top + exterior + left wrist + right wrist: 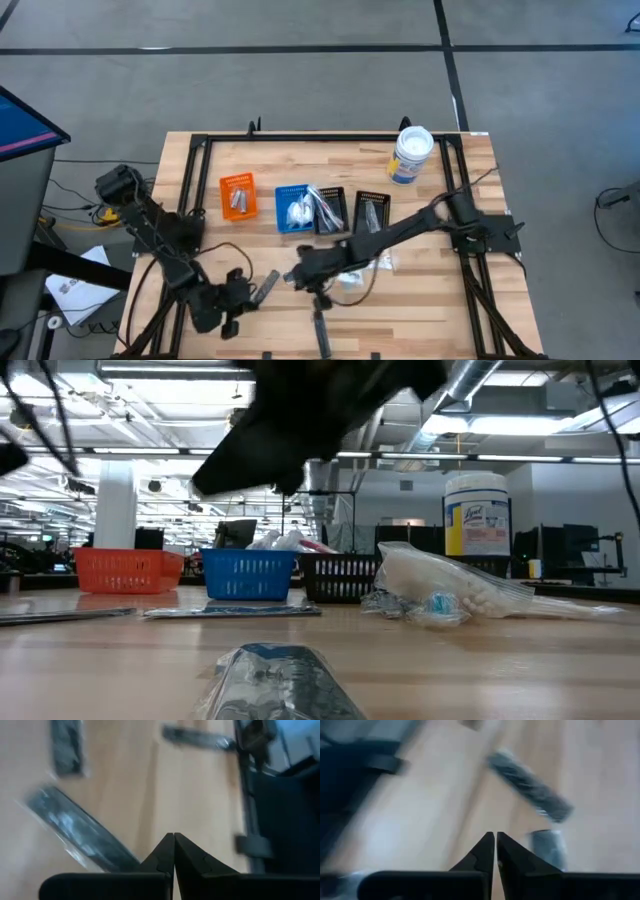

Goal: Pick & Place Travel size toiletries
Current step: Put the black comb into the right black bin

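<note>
Travel size toiletries lie loose on the wooden table: a silvery sachet [268, 284], a dark slim stick [320, 330] by the near edge, and a clear packet with white pieces [365, 268] [450, 585]. Others stick up out of the blue bin [293, 208]. My left gripper [250, 295] [173, 845] hovers at the near left, shut and empty, beside a slim wrapped packet [75, 832]. My right gripper [300, 274] [495, 845] reaches to the table's middle, shut and empty over bare wood, with a dark packet [530, 785] beyond it.
An orange bin [237, 195], the blue bin and two black bins [330, 210] [372, 210] stand in a row across the middle. A white tub with a blue label [411, 155] stands at the far right. A black frame [190, 180] borders the table.
</note>
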